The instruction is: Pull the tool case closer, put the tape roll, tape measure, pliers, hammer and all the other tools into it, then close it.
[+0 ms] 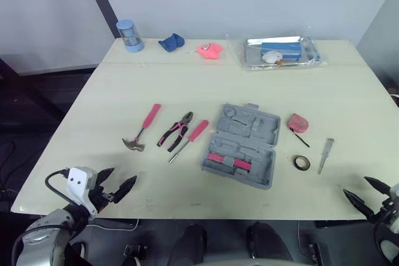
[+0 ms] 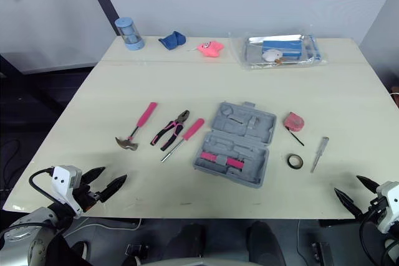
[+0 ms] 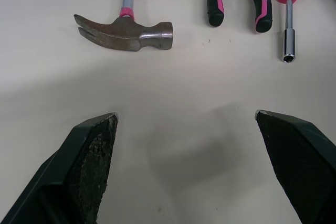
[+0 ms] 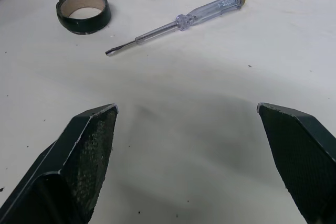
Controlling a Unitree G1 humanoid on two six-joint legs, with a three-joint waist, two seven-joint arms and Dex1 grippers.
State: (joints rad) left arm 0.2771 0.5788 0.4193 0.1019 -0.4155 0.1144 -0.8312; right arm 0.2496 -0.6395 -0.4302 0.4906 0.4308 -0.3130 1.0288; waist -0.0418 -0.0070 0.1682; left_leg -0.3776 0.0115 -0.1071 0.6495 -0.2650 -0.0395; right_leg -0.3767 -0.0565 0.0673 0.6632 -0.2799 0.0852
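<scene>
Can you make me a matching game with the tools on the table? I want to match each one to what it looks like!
Things:
1. hammer
2. tape roll
3. tool case
4. pliers

Looks:
A. grey, lying open
B. black-and-pink handles
C. small black ring
D. metal claw head, pink handle

Pairs: 1-D, 2-C, 3-A, 4-B
</scene>
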